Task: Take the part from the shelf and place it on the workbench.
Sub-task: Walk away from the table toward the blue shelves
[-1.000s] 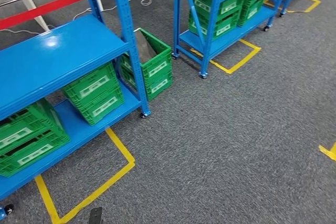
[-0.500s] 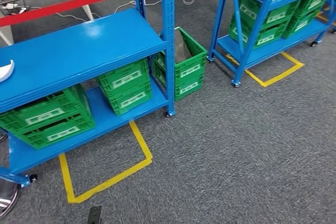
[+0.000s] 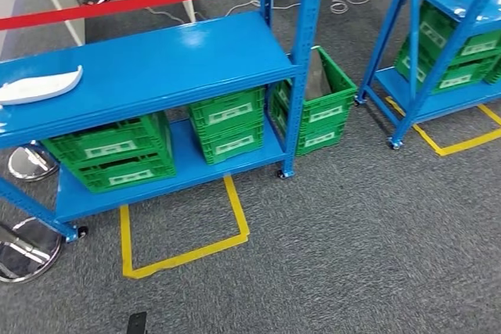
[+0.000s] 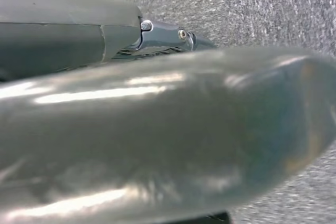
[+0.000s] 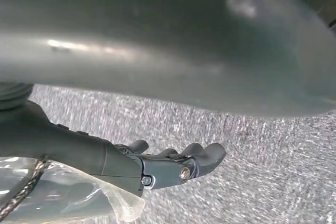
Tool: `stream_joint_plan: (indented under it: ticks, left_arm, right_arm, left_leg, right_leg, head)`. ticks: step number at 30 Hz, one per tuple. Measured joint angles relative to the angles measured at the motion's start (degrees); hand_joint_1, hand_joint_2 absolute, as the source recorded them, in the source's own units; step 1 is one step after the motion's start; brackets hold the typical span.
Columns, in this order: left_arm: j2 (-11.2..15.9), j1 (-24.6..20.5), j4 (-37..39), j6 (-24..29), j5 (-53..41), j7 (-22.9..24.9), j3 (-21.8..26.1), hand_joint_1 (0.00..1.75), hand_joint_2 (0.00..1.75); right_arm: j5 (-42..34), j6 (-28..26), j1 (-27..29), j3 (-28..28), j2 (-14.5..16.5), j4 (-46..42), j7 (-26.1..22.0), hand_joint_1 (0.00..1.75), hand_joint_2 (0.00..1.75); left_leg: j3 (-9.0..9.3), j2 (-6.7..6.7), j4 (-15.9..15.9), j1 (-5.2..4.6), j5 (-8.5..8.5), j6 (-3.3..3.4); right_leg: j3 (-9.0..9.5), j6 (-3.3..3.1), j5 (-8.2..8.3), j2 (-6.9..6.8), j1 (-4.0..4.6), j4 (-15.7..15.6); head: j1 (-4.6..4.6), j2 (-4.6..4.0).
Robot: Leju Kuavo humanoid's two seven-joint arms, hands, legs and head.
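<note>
A white, elongated part lies flat at the left end of the blue shelf's upper deck, its long axis running along the deck's length, the pointed tip toward the middle. Green crates sit on the lower deck beneath it. Both arms hang at the robot's sides over grey carpet, well below and apart from the part. The right hand carries nothing, fingers gently curled and slightly apart in the right wrist view. The left hand shows as a sliver behind its grey cover in the left wrist view; whether its fingers are spread cannot be told. The part lies toward the robot's left, so the left arm looks the nearer for the reach.
</note>
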Motion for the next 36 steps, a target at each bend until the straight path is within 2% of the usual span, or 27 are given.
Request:
stream_joint_plan:
  ticks: [2,3,4,6,7,8,9,10,11,12,13,14,15,17,18,19,21,23,24,25,27,29,30,31,33,34,36]
  left_arm:
    - [0.04,0.08,0.0,0.05,0.01,0.03,0.06,0.0,0.0]
    - [0.06,0.21,0.0,0.12,0.01,0.03,0.12,0.0,0.0]
    - [0.05,0.26,0.0,0.28,-0.11,0.06,0.18,0.0,0.0]
    - [-0.04,0.18,0.01,0.72,-0.6,0.23,0.26,0.0,0.0]
    - [-0.11,0.1,0.01,0.91,-0.9,0.38,0.26,0.0,0.0]
    - [-0.17,0.09,0.02,1.03,-1.07,0.51,0.26,0.0,0.0]
    - [-0.23,0.12,0.02,1.13,-1.13,0.6,0.26,0.0,0.0]
    - [-0.26,0.16,0.02,1.28,-0.97,0.64,0.27,0.0,0.0]
    - [-0.28,0.19,0.02,1.45,-0.71,0.62,0.32,0.0,0.0]
    - [-0.31,0.19,0.02,1.63,-0.39,0.52,0.38,0.0,0.0]
    - [-0.32,0.14,0.02,1.8,-0.06,0.38,0.46,0.0,0.0]
    - [-0.33,0.07,0.02,1.93,0.2,0.18,0.55,0.0,0.0]
    - [-0.34,0.06,0.02,2.07,0.4,-0.02,0.66,0.0,0.0]
    - [-0.32,0.17,0.02,2.27,0.65,-0.38,0.88,0.0,0.0]
    - [-0.3,0.27,0.02,2.31,0.68,-0.54,0.99,0.0,0.0]
    - [-0.28,0.31,0.02,2.3,0.69,-0.7,1.06,0.0,0.0]
    - [-0.27,0.17,0.02,2.12,0.64,-1.05,1.13,0.0,0.0]
    - [-0.26,0.05,0.02,1.77,0.52,-1.38,1.13,0.0,0.0]
    - [-0.26,0.1,0.02,1.64,0.47,-1.5,1.13,0.0,0.0]
    - [-0.25,0.2,0.02,1.54,0.43,-1.6,1.14,0.0,0.0]
    - [-0.24,0.33,0.02,1.48,0.37,-1.73,1.14,0.0,0.0]
    - [-0.22,0.17,0.02,1.46,0.23,-1.84,1.14,0.0,0.0]
    - [-0.23,0.09,0.02,1.45,0.15,-1.9,1.13,0.0,0.0]
    - [-0.22,0.06,0.02,1.44,0.09,-1.94,1.13,0.0,0.0]
    - [-0.22,0.21,0.03,1.44,0.08,-2.0,1.14,0.0,0.0]
    - [-0.22,0.27,0.03,1.44,0.07,-2.02,1.14,0.0,0.0]
    - [-0.29,0.2,0.04,1.42,0.03,-2.15,1.15,0.0,0.0]
  right_arm:
    - [0.13,-0.04,-0.22,0.25,0.01,-0.02,0.05,0.0,0.0]
    - [0.1,-0.12,-0.33,0.34,0.0,-0.04,0.04,0.0,0.0]
    - [-0.02,-0.25,-0.39,0.4,-0.01,-0.07,0.06,0.0,0.0]
    - [-0.26,-0.51,-0.35,0.44,-0.02,-0.09,0.26,0.0,0.0]
    - [-0.34,-0.61,-0.28,0.43,-0.04,-0.09,0.46,0.0,0.0]
    - [-0.45,-0.68,-0.18,0.43,-0.08,-0.08,0.66,0.0,0.0]
    - [-0.76,-0.75,-0.07,0.41,-0.14,-0.08,0.77,0.0,0.0]
    - [-1.46,-0.89,0.01,0.27,-0.2,-0.08,0.71,0.0,0.0]
    - [-2.59,-1.06,0.06,-0.07,-0.27,-0.08,0.42,0.0,0.0]
    - [-4.08,-1.26,0.07,-0.7,-0.32,-0.08,-0.03,0.0,0.0]
    - [-5.6,-1.43,0.04,-1.54,-0.35,-0.08,-0.57,0.0,0.0]
    - [-6.79,-1.54,0.0,-2.48,-0.4,-0.07,-1.02,0.0,0.0]
    - [-7.52,-1.57,-0.05,-3.39,-0.51,-0.07,-1.3,0.0,0.0]
    - [-7.61,-1.57,-0.11,-4.56,-0.9,-0.08,-1.38,0.0,0.0]
    - [-7.33,-1.62,-0.12,-4.87,-1.13,-0.09,-1.29,0.0,0.0]
    - [-6.96,-1.73,-0.11,-5.03,-1.28,-0.09,-1.2,0.0,0.0]
    - [-6.11,-2.06,-0.05,-5.2,-1.42,-0.09,-0.79,0.0,0.0]
    - [-5.23,-2.32,0.09,-5.25,-1.48,-0.09,-0.12,0.0,0.0]
    - [-4.83,-2.39,0.12,-5.25,-1.5,-0.09,0.23,0.0,0.0]
    - [-4.54,-2.42,0.1,-5.25,-1.52,-0.09,0.48,0.0,0.0]
    - [-4.26,-2.43,-0.01,-5.25,-1.52,-0.09,0.74,0.0,0.0]
    - [-4.23,-2.46,-0.06,-5.25,-1.52,-0.08,0.73,0.0,0.0]
    - [-4.22,-2.49,-0.12,-5.25,-1.52,-0.08,0.73,0.0,0.0]
    - [-4.22,-2.51,-0.19,-5.25,-1.52,-0.08,0.73,0.0,0.0]
    - [-4.19,-2.54,-0.4,-5.25,-1.53,-0.1,0.73,0.0,0.0]
    - [-4.15,-2.55,-0.44,-5.25,-1.54,-0.12,0.73,0.0,0.0]
    - [-4.08,-2.55,-0.37,-5.25,-1.55,-0.14,0.85,0.0,0.0]
  left_leg:
    - [0.02,-1.18,-0.48,0.12,0.01,0.41]
    - [0.18,-1.84,-0.77,0.29,0.13,0.62]
    - [0.35,-2.49,-1.05,0.52,0.27,0.85]
    - [0.47,-3.75,-1.29,0.83,0.37,1.21]
    - [0.42,-4.49,-1.28,0.9,0.36,1.33]
    - [0.42,-5.25,-1.27,0.92,0.34,1.38]
    - [0.46,-6.05,-1.24,0.95,0.33,1.38]
    - [0.52,-6.91,-1.18,1.01,0.29,1.32]
    - [0.6,-7.76,-1.1,1.11,0.23,1.2]
    - [0.6,-8.53,-0.97,1.19,0.13,0.99]
    - [0.47,-9.27,-0.68,1.2,-0.01,0.68]
    - [0.25,-9.91,-0.49,1.19,-0.05,0.32]
    - [-0.01,-10.56,-0.36,1.2,-0.01,-0.06]
    - [-0.39,-11.63,-0.33,1.34,0.19,-0.74]
    - [-0.59,-11.02,0.04,1.33,-0.03,-1.02]
    - [-1.13,-9.69,1.21,1.28,-0.79,-1.29]
    - [-3.75,-6.21,6.9,1.18,-3.89,-1.76]
    - [-7.2,-4.91,14.23,1.34,-6.83,-2.04]
    - [-7.98,-4.74,15.95,1.38,-6.97,-2.06]
    - [-7.66,-4.61,15.41,1.39,-5.98,-1.98]
    - [-4.23,-3.46,8.59,1.21,-2.02,-1.39]
    - [-0.97,-0.49,2.03,0.48,-0.08,-0.49]
    - [-0.32,0.51,0.59,0.13,-0.08,-0.13]
    - [-0.27,0.77,0.28,-0.12,-0.38,0.1]
    - [-0.18,-0.69,-0.25,0.07,-0.14,0.55]
    - [-0.02,-1.4,-0.6,0.3,0.06,0.84]
    - [0.2,-2.85,-1.1,0.74,0.42,1.32]
  right_leg:
    - [0.59,0.49,-0.27,-1.17,0.11,-0.13]
    - [0.72,0.79,-0.66,-0.75,0.06,0.06]
    - [0.14,1.1,-1.64,0.68,-0.05,1.46]
    - [-3.28,1.61,-4.89,4.52,-0.42,8.11]
    - [-5.69,1.79,-6.46,5.75,-0.56,12.44]
    - [-7.62,1.94,-7.07,6.14,-0.65,15.55]
    - [-8.69,2.03,-6.54,6.27,-0.72,16.69]
    - [-8.68,2.11,-4.85,6.38,-0.79,15.49]
    - [-7.62,2.17,-2.33,6.82,-0.9,12.22]
    - [-6.13,2.24,-0.2,8.26,-1.12,8.35]
    - [-4.69,2.24,1.22,9.85,-1.37,4.75]
    - [-3.61,2.13,1.84,11.17,-1.55,2.46]
    - [-3.1,1.89,1.7,12.01,-1.62,1.58]
    - [-2.73,1.13,1.72,10.98,-1.53,1.38]
    - [-2.62,0.69,1.79,10.24,-1.53,1.28]
    - [-2.5,0.26,1.85,9.43,-1.56,1.15]
    - [-2.29,-0.46,1.75,7.62,-1.43,1.01]
    - [-2.12,-0.75,1.49,5.65,-1.21,1.02]
    - [-1.99,-0.8,1.34,4.72,-1.13,1.02]
    - [-1.81,-0.79,1.18,3.91,-1.06,1.02]
    - [-1.26,-0.65,0.79,2.54,-0.92,1.02]
    - [-1.0,-0.15,0.28,1.32,-0.61,1.04]
    - [-0.84,0.14,0.06,0.66,-0.49,1.02]
    - [-0.67,0.42,-0.07,-0.03,-0.38,0.92]
    - [-0.01,0.93,-0.42,-0.88,-0.37,0.75]
    - [-0.18,1.19,-1.06,0.06,-0.41,1.37]
    - [-2.56,1.65,-3.82,3.64,-0.62,6.22]
  head:
    - [0.03,0.0]
    - [0.08,-0.01]
    - [0.27,-0.01]
    - [0.67,-0.01]
    - [0.8,-0.01]
    - [0.8,-0.01]
    - [0.8,-0.01]
    - [0.79,-0.01]
    - [0.79,-0.01]
    - [0.81,-0.01]
    - [0.83,-0.01]
    - [0.84,-0.01]
    - [0.85,-0.01]
    - [0.83,-0.01]
    - [0.75,-0.01]
    - [0.54,-0.01]
    - [0.13,-0.01]
    - [0.02,-0.01]
    - [0.02,-0.01]
    - [0.0,-0.01]
    - [0.0,-0.01]
    - [0.03,0.0]
    - [0.09,0.0]
    - [0.13,0.0]
    - [0.16,-0.01]
    - [0.29,-0.01]
    - [0.7,-0.01]
